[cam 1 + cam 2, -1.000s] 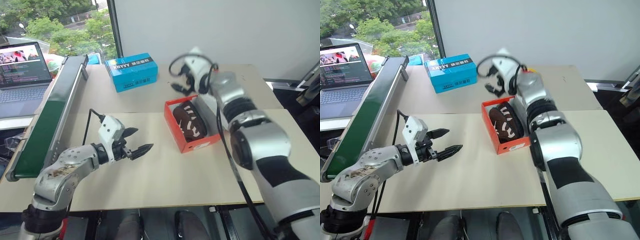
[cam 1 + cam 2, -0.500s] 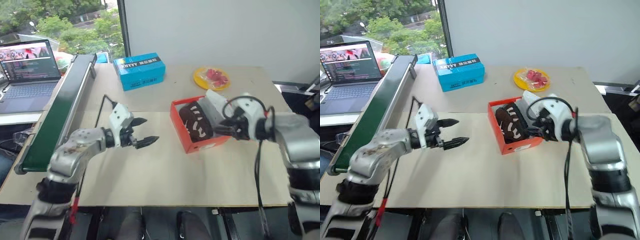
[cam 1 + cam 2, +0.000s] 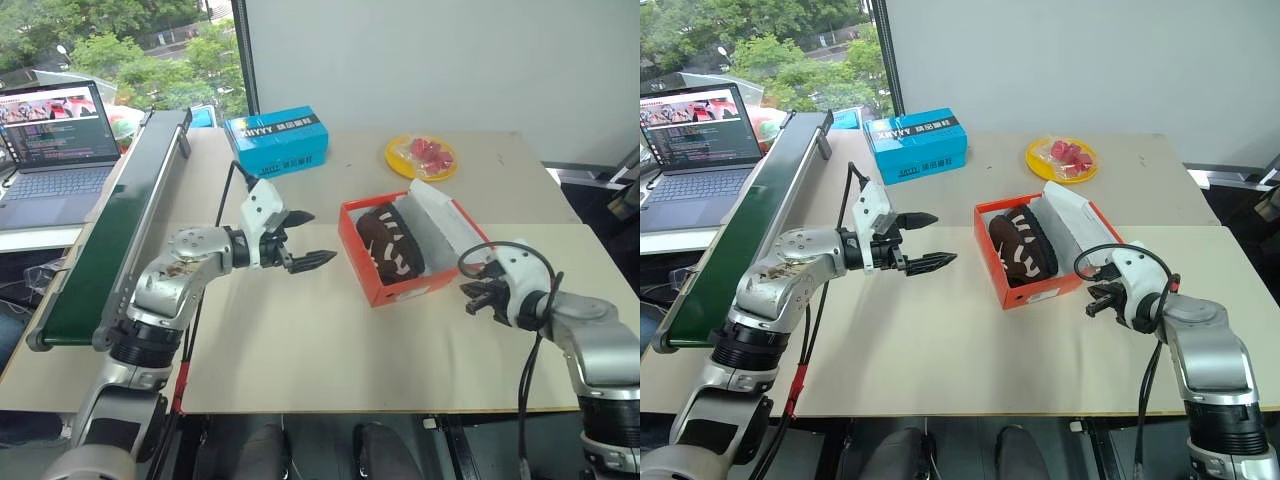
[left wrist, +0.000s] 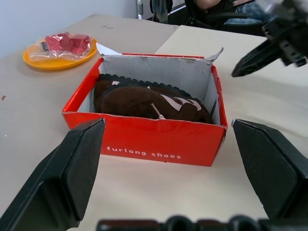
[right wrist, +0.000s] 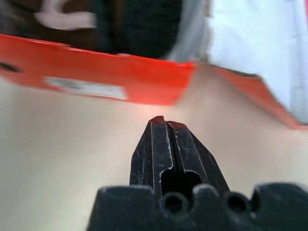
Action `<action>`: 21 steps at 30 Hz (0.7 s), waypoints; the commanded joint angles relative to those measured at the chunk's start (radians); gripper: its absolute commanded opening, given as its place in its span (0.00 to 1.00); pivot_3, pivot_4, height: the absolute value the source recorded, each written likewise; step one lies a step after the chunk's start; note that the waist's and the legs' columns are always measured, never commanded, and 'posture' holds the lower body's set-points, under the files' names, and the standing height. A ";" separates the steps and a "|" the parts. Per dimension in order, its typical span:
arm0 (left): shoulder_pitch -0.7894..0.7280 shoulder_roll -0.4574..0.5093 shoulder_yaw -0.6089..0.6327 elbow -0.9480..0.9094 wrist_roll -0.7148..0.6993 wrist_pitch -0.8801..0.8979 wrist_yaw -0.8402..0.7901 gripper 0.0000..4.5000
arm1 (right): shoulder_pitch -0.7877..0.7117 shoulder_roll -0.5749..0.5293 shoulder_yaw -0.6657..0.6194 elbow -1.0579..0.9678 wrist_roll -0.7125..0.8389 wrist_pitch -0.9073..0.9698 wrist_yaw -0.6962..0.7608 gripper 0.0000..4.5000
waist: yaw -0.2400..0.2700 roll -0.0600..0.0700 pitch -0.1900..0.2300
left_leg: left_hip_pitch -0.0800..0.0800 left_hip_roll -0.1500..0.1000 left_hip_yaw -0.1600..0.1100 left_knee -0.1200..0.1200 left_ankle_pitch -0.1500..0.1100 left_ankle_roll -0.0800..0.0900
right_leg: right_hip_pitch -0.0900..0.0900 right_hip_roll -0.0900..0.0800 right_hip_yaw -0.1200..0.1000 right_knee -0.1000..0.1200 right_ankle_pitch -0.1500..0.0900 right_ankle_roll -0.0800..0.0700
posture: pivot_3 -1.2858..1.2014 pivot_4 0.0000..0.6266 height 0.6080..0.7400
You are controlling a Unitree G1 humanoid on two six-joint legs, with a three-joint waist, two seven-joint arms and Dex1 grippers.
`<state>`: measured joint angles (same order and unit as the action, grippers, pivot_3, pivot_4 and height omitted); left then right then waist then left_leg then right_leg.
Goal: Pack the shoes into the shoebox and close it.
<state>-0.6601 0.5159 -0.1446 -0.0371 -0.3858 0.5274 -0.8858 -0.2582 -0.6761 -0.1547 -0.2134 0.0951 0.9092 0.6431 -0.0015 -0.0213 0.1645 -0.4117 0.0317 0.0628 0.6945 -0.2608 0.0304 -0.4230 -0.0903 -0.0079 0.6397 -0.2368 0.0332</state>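
Note:
The red shoebox (image 3: 372, 262) stands open at mid-table, its white-lined lid (image 3: 443, 222) leaning out to the right. Both dark brown shoes (image 3: 390, 240) with cream marks lie inside it. My left gripper (image 3: 320, 236) hovers open just left of the box, pointing at it, and its wrist view faces the box's red side (image 4: 144, 144) and the shoes (image 4: 149, 98). My right gripper (image 3: 470, 300) is shut on nothing, low over the table off the box's near right corner, under the lid's edge. Its closed fingertips (image 5: 163, 126) point at the red wall (image 5: 96, 72).
A blue box (image 3: 277, 142) with white lettering sits at the back left. A yellow plate (image 3: 421, 155) of red wrapped pieces lies behind the shoebox. A green conveyor rail (image 3: 110, 230) runs along the table's left edge, with a laptop (image 3: 55, 130) beyond it.
My right gripper has shut and dropped from above the box's far end to the table by its near right corner. My left gripper, still open, has moved closer to the box.

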 commanded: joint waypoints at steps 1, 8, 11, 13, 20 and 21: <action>-0.027 0.004 0.021 -0.024 0.007 -0.013 -0.001 1.00 | -0.010 0.027 0.023 0.075 -0.026 -0.109 -0.061 0.01 | 0.000 0.000 0.000 | 0.000 0.000 0.000 0.000 0.000 0.000 | 0.000 0.000 0.000 0.000 0.000 0.000 | 0.52 0.24 1.00; 0.016 0.038 0.035 -0.088 0.014 0.022 0.014 1.00 | -0.035 0.087 0.057 0.260 -0.047 -0.270 -0.127 0.01 | -0.001 0.000 0.000 | 0.000 0.000 0.000 0.000 0.000 0.000 | 0.000 0.000 0.000 0.000 0.000 0.000 | 0.52 0.24 1.00; 0.023 0.045 0.040 -0.099 0.016 0.028 0.025 1.00 | -0.063 0.095 0.068 0.330 -0.058 -0.325 -0.144 0.01 | -0.002 0.000 0.000 | 0.000 0.000 0.000 0.000 0.000 0.000 | 0.000 0.000 0.000 0.000 0.000 0.000 | 0.52 0.24 1.00; 0.028 0.049 0.042 -0.108 0.016 0.032 0.029 1.00 | -0.084 0.100 0.076 0.385 -0.073 -0.372 -0.163 0.01 | -0.002 0.000 0.000 | 0.000 0.000 0.000 0.000 0.000 0.000 | 0.000 0.000 0.000 0.000 0.000 0.000 | 0.52 0.24 1.00; 0.043 0.069 0.053 -0.147 0.015 0.059 0.041 1.00 | -0.184 0.140 0.049 0.589 -0.102 -0.519 -0.311 0.01 | -0.008 0.000 0.000 | 0.000 0.000 0.000 0.000 0.000 0.000 | 0.000 0.000 0.000 0.001 0.000 0.000 | 0.52 0.24 1.00; 0.044 0.071 0.054 -0.153 0.014 0.063 0.043 1.00 | -0.196 0.153 0.036 0.611 -0.097 -0.540 -0.340 0.01 | -0.010 0.000 0.000 | 0.000 0.000 0.000 0.000 0.000 0.000 | 0.000 0.000 0.000 0.001 0.000 0.000 | 0.52 0.24 1.00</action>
<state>-0.6139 0.5780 -0.1223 -0.1473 -0.3636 0.5876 -0.8495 -0.4265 -0.5280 -0.0689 0.3818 -0.0051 0.4253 0.3566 -0.0111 -0.0212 0.1645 -0.4118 0.0322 0.0631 0.6948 -0.2605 0.0299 -0.4231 -0.0905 -0.0075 0.6405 -0.2369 0.0332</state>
